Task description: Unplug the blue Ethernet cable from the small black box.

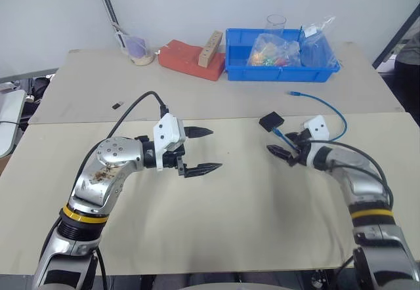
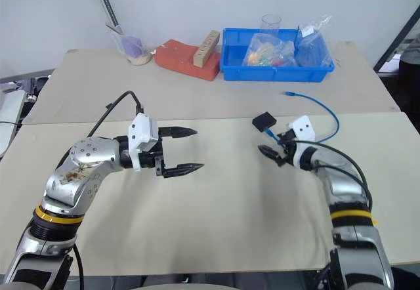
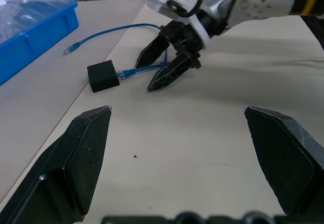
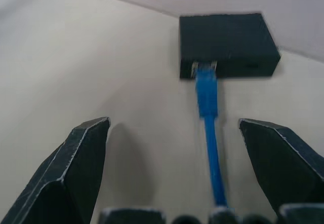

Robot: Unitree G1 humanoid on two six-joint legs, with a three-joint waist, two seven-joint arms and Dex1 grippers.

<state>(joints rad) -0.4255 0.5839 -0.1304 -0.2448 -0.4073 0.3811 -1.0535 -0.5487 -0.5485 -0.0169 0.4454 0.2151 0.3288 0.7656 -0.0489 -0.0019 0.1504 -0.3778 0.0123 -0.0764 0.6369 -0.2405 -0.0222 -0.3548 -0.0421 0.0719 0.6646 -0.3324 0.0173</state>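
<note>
The blue Ethernet cable runs between the right fingers.

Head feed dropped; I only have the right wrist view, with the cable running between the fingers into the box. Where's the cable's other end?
Observer: The blue Ethernet cable curves round behind the right tool; its free plug lies loose near the blue bin.
Operator: Left tool in the way?
Observer: No. The left tool hangs open over the middle of the table, well apart from the small black box.
Operator: Is the right tool gripping anything?
Observer: No, its fingers are open, one on each side of the cable.
</note>
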